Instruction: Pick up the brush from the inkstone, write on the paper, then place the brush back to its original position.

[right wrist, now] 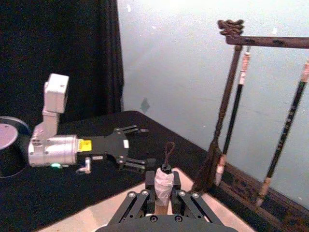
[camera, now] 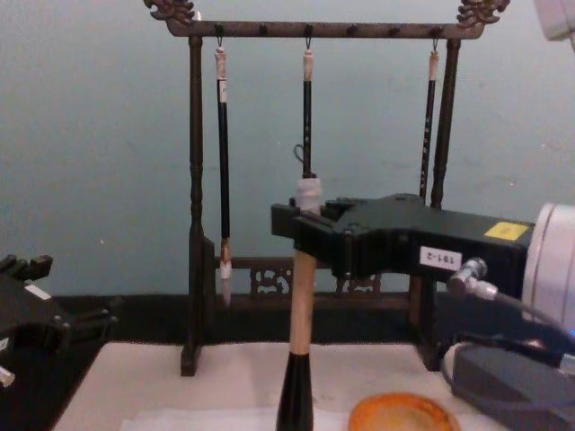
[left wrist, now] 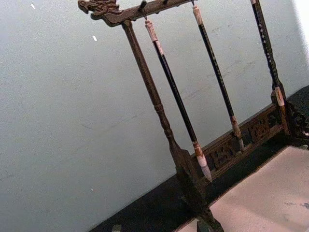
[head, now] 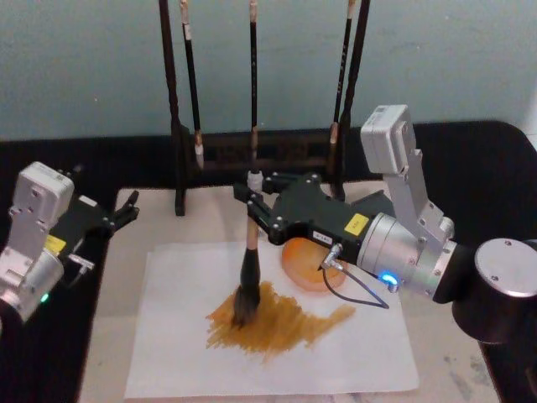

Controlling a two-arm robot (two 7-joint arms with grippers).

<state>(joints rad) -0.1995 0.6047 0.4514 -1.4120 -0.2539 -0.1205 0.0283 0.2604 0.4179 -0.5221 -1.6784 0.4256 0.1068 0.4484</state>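
The brush (head: 249,267) stands upright, its bristles on the paper (head: 352,357) in a brown ink smear (head: 289,323) and cut off in the chest view. My right pincer (head: 252,195) clamps its handle and half hides the orange ink dish (head: 299,262). A brush rack (head: 179,168) stands behind. My left pincer (head: 126,210) is spread wide, left of the mat (head: 155,222).

A black-covered table (head: 478,168) spans the head view. On it, from centre to the bottom edge, lies a cream mat (head: 210,222). A dark wooden brush rack (head: 178,159) stands at the mat's upper edge. A white paper (head: 168,353) lies on the mat, lower centre.
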